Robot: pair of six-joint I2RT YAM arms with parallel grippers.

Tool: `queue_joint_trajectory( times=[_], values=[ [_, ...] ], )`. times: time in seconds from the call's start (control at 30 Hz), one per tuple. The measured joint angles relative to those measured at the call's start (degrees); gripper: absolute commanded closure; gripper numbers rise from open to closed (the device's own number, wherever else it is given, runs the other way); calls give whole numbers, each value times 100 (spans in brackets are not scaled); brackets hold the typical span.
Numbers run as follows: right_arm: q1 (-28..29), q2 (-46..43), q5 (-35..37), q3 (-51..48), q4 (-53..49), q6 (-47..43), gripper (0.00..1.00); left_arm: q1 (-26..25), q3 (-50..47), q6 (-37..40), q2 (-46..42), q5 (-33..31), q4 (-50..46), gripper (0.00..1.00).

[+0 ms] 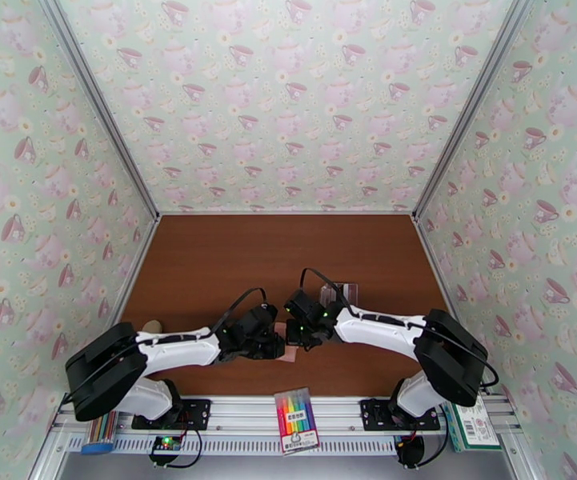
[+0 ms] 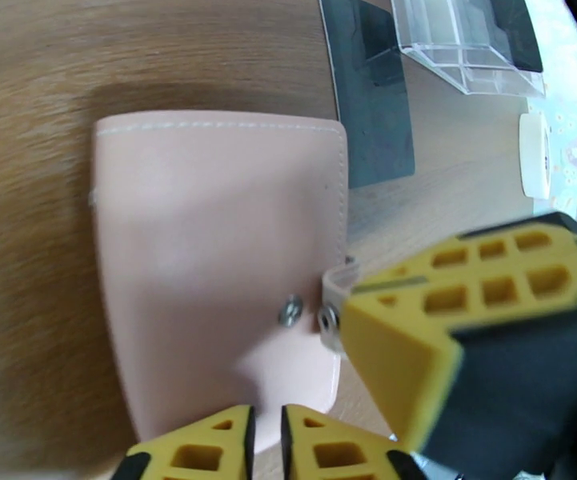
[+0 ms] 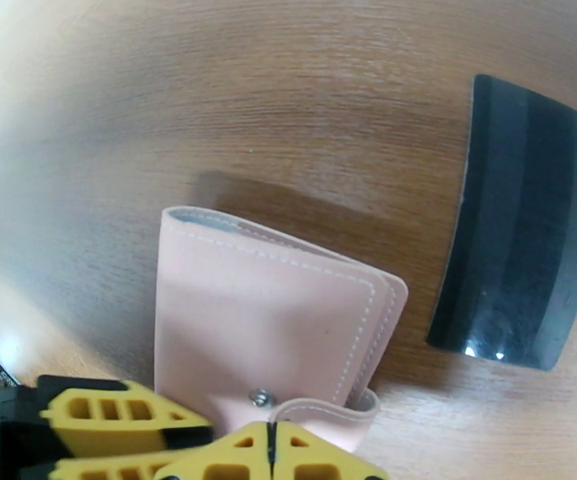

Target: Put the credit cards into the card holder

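wide brown tabletop [image 1: 248, 258] beyond card holder [image 3: 264, 330], credit card [image 3: 520, 234] just beside

The desk [image 3: 288, 114] was brown wood grain with a soft sheen. The card holder [image 2: 216, 234] looked like smooth, matt pink leather with stitched edges and a shiny metal snap stud [image 2: 290, 310]. The credit card [image 3: 520, 226] was glossy black plastic. The left pincer [image 2: 266, 442] was matt yellow plastic, and the box [image 2: 456, 42] was clear plastic.
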Motion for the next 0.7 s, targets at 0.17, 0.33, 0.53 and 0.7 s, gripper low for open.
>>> queue_joint_trajectory(
  times=[0.17, 0.33, 0.53, 0.7],
  values=[
    [0, 33, -11, 0, 39, 0, 100, 44, 0, 98, -688, -192, -487, 74],
    [0, 50, -26, 0, 72, 0, 100, 308, 0, 118, -601, -251, -750, 78],
    [0, 76, -46, 0, 107, -2, 100, 461, 0, 122, -267, -267, -809, 80],
    [0, 142, -48, 76, 79, -28, 100, 542, 0, 142, -94, -251, -730, 81]
  ],
)
